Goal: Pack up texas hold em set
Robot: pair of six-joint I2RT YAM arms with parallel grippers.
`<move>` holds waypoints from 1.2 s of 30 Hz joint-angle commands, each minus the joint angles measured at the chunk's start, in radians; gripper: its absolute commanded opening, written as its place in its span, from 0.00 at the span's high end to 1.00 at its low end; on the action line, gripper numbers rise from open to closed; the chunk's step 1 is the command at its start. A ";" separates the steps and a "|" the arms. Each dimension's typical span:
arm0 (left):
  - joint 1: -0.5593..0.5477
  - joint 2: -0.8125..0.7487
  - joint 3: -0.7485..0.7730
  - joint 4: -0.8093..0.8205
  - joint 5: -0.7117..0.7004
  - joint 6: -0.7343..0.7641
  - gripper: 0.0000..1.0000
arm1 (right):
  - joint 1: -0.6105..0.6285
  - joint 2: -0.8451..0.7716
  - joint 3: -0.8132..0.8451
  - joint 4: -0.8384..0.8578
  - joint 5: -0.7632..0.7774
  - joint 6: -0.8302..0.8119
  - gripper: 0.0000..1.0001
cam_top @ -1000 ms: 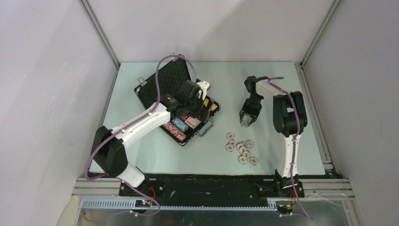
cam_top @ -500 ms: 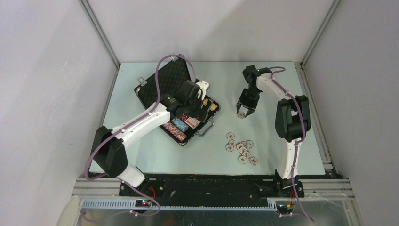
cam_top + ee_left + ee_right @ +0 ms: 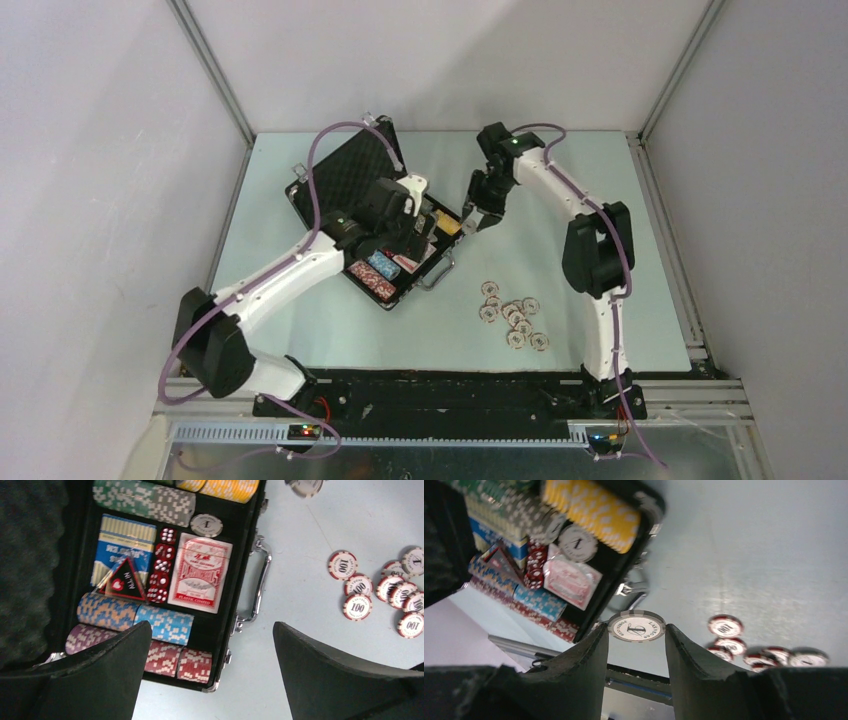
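Note:
The black case (image 3: 352, 168) lies open at the table's far left, foam lid tipped back. In the left wrist view its tray (image 3: 239, 555) holds rows of coloured chips, a blue deck (image 3: 122, 547), a red deck (image 3: 199, 572), red dice (image 3: 161, 572) and a silver handle (image 3: 261, 582). My left gripper (image 3: 412, 218) hovers open over the tray's middle, holding nothing. My right gripper (image 3: 470, 222) is shut on a grey-and-white chip (image 3: 636, 626) by its edges, in the air just beside the case's right end. Several red-and-white 100 chips (image 3: 512, 315) lie loose on the table.
Aluminium frame rails (image 3: 660, 190) and grey walls border the pale table on the left, right and back. The loose chips (image 3: 357, 606) are scattered right of the case handle. Both arm bases stand on the black bar (image 3: 450, 390) at the near edge.
My right arm has swung left and further back, carrying the grey chip from behind the loose pile to the case's right end. My left arm has shifted slightly left, still open.

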 commanded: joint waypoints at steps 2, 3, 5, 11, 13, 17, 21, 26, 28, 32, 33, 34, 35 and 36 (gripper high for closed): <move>0.037 -0.101 -0.047 0.019 -0.057 -0.023 0.02 | 0.054 0.033 0.050 0.112 -0.112 0.039 0.54; 0.041 -0.118 -0.054 0.019 -0.059 -0.025 0.02 | 0.066 0.046 0.056 0.133 -0.116 0.042 0.54; 0.055 -0.138 -0.073 0.018 -0.063 -0.029 0.02 | 0.082 0.071 0.082 0.155 -0.121 0.050 0.54; 0.085 -0.176 -0.110 0.018 -0.061 -0.035 0.02 | 0.108 0.150 0.157 0.204 -0.113 0.079 0.54; 0.088 -0.180 -0.110 0.018 -0.064 -0.033 0.02 | 0.108 0.164 0.160 0.227 -0.111 0.085 0.54; 0.096 -0.184 -0.112 0.019 -0.066 -0.031 0.02 | 0.109 0.203 0.180 0.232 -0.116 0.090 0.54; 0.100 -0.183 -0.113 0.019 -0.070 -0.031 0.02 | 0.114 0.224 0.198 0.226 -0.117 0.080 0.51; 0.103 -0.182 -0.115 0.020 -0.066 -0.031 0.02 | 0.116 0.237 0.203 0.239 -0.141 0.080 0.34; 0.102 -0.181 -0.114 0.020 -0.064 -0.032 0.02 | 0.116 0.231 0.211 0.227 -0.139 0.075 0.25; 0.103 -0.171 -0.110 0.026 -0.048 -0.033 0.02 | 0.104 0.184 0.197 0.196 -0.103 0.051 0.25; 0.103 -0.169 -0.109 0.029 -0.046 -0.034 0.02 | 0.095 0.155 0.176 0.192 -0.086 0.043 0.26; 0.103 -0.164 -0.107 0.031 -0.040 -0.034 0.02 | 0.088 0.138 0.161 0.185 -0.078 0.038 0.27; 0.102 -0.162 -0.105 0.035 -0.037 -0.033 0.02 | 0.076 0.102 0.123 0.183 -0.063 0.028 0.27; 0.102 -0.157 -0.101 0.037 -0.031 -0.033 0.02 | 0.070 0.081 0.101 0.176 -0.055 0.023 0.27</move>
